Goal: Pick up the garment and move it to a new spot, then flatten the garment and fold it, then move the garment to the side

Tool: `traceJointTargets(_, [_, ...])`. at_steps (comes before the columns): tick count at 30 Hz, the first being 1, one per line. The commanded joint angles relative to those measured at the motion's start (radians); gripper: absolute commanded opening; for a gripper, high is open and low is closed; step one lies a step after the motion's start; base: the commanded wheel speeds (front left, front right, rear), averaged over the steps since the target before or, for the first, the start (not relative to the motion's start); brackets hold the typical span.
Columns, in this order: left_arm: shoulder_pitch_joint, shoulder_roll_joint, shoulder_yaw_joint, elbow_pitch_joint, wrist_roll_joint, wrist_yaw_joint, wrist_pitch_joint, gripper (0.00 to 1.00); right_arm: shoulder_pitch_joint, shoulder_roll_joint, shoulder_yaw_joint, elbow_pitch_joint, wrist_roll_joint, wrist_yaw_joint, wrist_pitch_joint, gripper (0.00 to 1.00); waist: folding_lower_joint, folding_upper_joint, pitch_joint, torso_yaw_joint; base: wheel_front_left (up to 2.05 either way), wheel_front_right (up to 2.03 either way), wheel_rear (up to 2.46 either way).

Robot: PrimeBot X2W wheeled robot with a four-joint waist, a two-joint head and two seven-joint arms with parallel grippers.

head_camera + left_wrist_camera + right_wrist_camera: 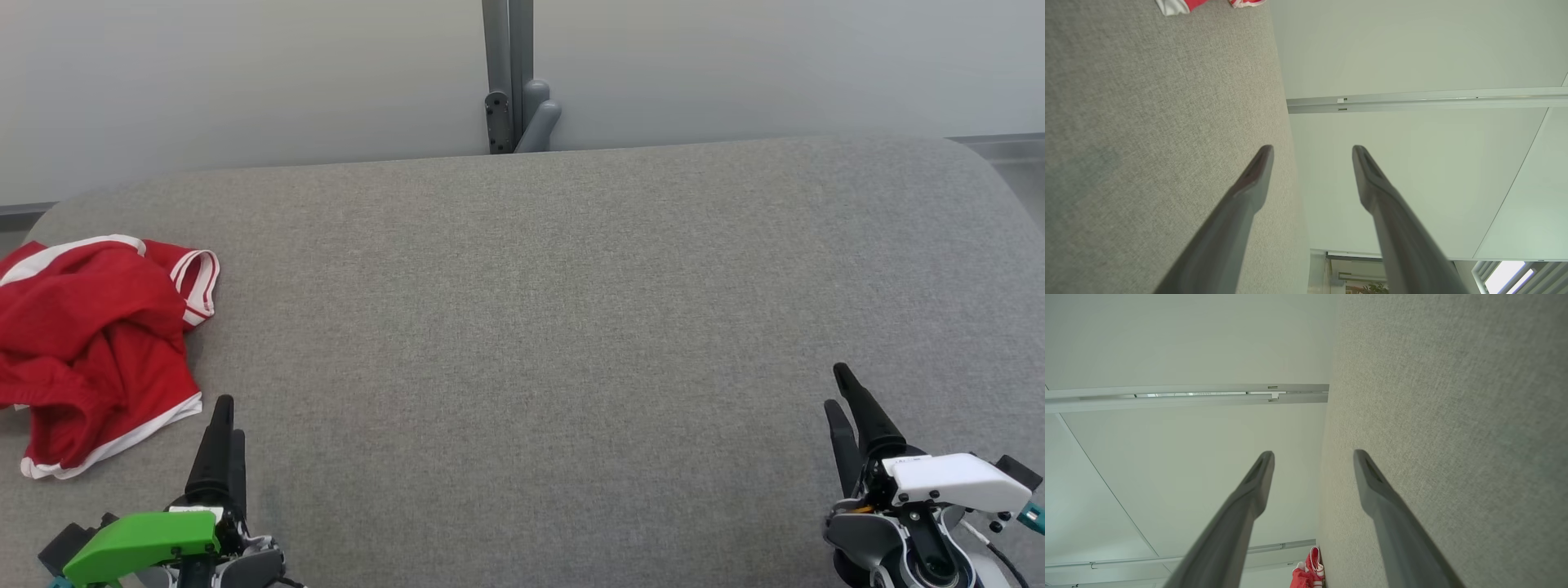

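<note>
Head view is showing the red garment [90, 343] lying crumpled at middle left on the grey table [522, 327], left gripper [229, 416] and right gripper [837, 389] both hovering spread and empty at the lower corners; pickup step is pending, likely calling for the left reaching up-left.

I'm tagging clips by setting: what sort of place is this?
Probably a lab or office test room: a grey fabric-covered table, pale partition panels with a metal post, and a lone red garment.
</note>
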Motion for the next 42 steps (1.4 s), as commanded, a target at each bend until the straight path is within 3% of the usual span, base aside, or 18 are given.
traceJointTargets(1, [-0.024,0.010,-0.001,-0.015,0.029,-0.001,-0.010,1.00,-0.025,-0.018,0.011,-0.019,-0.025,0.000,-0.012,1.00,0.0000,0.0000,0.000,0.000,0.00,0.00,0.00])
traceJointTargets(25, [-0.001,0.013,-0.030,-0.006,0.583,0.005,-0.116,1.00,-0.022,-0.045,0.072,-0.026,-0.500,0.000,-0.123,1.00,0.0000,0.0000,0.002,-0.008,0.00,0.00,0.00])
traceJointTargets(42, [0.012,0.015,-0.042,-0.003,0.824,0.024,-0.170,1.00,-0.019,-0.065,0.122,-0.027,-0.705,0.000,-0.179,1.00,0.0000,0.0000,0.004,-0.013,0.00,0.00,0.00])
